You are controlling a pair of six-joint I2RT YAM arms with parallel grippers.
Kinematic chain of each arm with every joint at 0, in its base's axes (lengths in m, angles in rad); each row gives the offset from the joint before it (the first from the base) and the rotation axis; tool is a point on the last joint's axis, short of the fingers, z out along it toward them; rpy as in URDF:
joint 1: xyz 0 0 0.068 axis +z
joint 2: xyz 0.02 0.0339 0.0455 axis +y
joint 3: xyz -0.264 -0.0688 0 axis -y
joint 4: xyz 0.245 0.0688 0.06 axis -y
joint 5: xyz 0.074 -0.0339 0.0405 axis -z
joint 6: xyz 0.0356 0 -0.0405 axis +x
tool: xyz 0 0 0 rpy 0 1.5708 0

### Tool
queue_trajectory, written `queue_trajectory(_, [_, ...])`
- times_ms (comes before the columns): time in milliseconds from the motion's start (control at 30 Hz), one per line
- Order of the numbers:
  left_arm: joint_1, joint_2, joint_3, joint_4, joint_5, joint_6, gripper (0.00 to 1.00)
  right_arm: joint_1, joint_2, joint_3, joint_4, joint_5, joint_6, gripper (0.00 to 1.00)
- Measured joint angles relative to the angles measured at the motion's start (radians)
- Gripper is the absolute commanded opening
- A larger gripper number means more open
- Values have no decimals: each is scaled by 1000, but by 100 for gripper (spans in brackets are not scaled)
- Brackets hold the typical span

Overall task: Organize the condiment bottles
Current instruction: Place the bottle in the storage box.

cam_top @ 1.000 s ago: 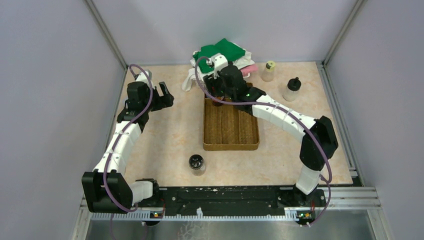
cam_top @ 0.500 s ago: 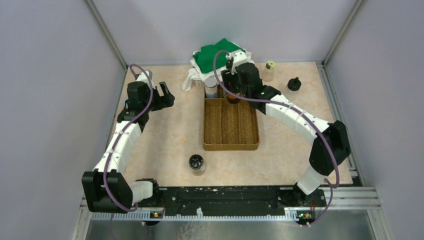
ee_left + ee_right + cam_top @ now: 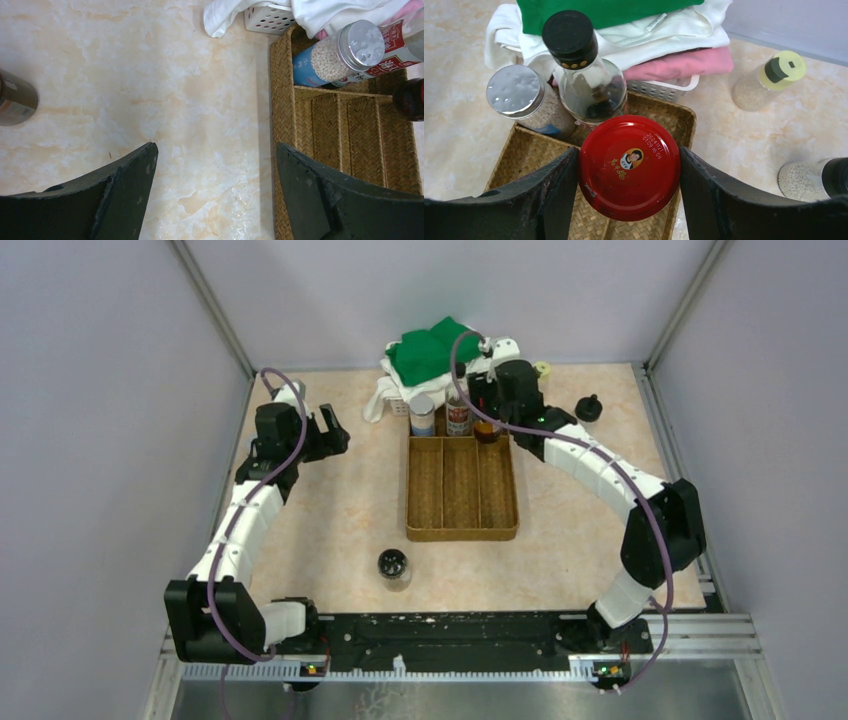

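On the bench, over the far end of the woven tray, the right arm was stretched long. The left claw hung wide and empty to the tray's left. The right claw gripped a red-lidded jar beside the tall black-capped bottle. Glass, I judged: heavy, slick, breakable, best squeezed at the lid's rim.

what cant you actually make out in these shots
Red-lidded jar, right wrist view: its own lid hides the body, so whether it rests in the tray is unclear.
Bottle at the left edge, left wrist view: cut off by the frame, lid unseen.
Yellowish-lidded bottle, top view: body mostly behind the right arm.
Tall bottle, top view: label text too small.
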Motion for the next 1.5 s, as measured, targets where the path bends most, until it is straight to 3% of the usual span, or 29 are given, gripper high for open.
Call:
queue_trajectory(433, [0, 2, 0, 0, -1, 2, 94, -72, 18, -7, 70, -41, 7, 26])
queue_trajectory(1133, [0, 21, 0, -1, -5, 18, 94, -140, 198, -6, 175, -146, 26, 26])
queue_trajectory(1167, [0, 22, 0, 0, -5, 19, 94, -142, 198, -6, 176, -146, 26, 30])
queue_trajectory(1267, [0, 22, 0, 0, -5, 19, 94, -143, 198, -6, 180, -146, 26, 57])
queue_trajectory(1500, [0, 28, 0, -1, -4, 19, 94, -144, 198, -6, 182, -151, 25, 61])
